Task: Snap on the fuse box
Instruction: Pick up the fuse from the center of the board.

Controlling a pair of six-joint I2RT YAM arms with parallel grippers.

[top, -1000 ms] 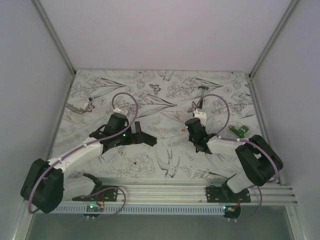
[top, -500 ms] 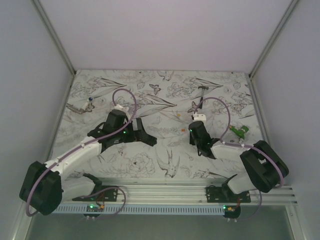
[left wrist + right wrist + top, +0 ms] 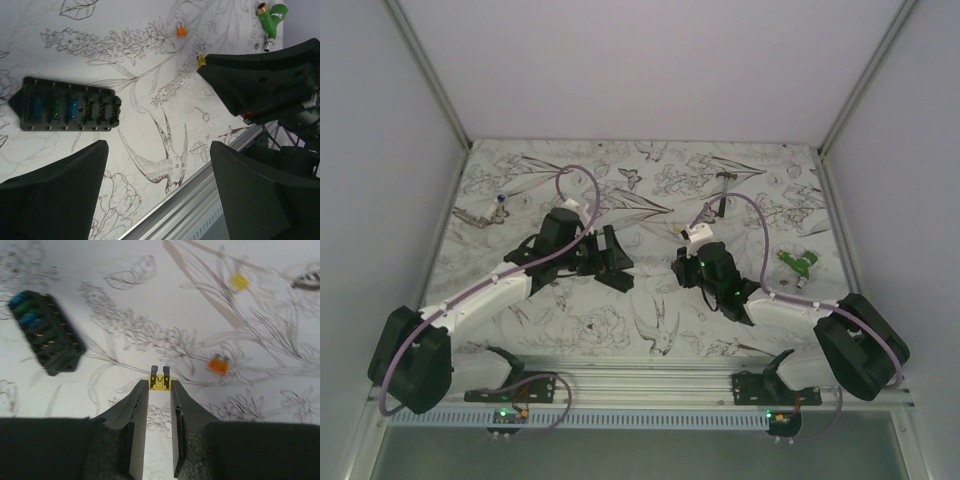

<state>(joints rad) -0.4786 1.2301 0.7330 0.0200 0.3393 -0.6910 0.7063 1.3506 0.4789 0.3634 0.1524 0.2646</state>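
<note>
The fuse box (image 3: 67, 105) lies flat on the flower-printed surface (image 3: 760, 170), a little left of centre, open face up. Blue and green fuses sit in the slots at one end and the other slots are dark. Along the near edge a metal rail (image 3: 650, 375) carries both arm bases. Farther in, the left claw (image 3: 157, 150) hangs over the surface with its fingers (image 3: 55, 190) wide apart and nothing between them. The fuse box shows off to one side of them, untouched. Just right of it, the right claw (image 3: 160, 387) is clamped on a small yellow fuse (image 3: 160, 382), pinched at the very tips above the surface. The box lies to the left of those tips, apart from them. Well to the right, near the surface's edge, rests a small green object (image 3: 800, 262). Beyond the right claw's tips an orange fuse (image 3: 218, 364) lies loose on the print, and farther still a second yellow one (image 3: 239, 281).
</note>
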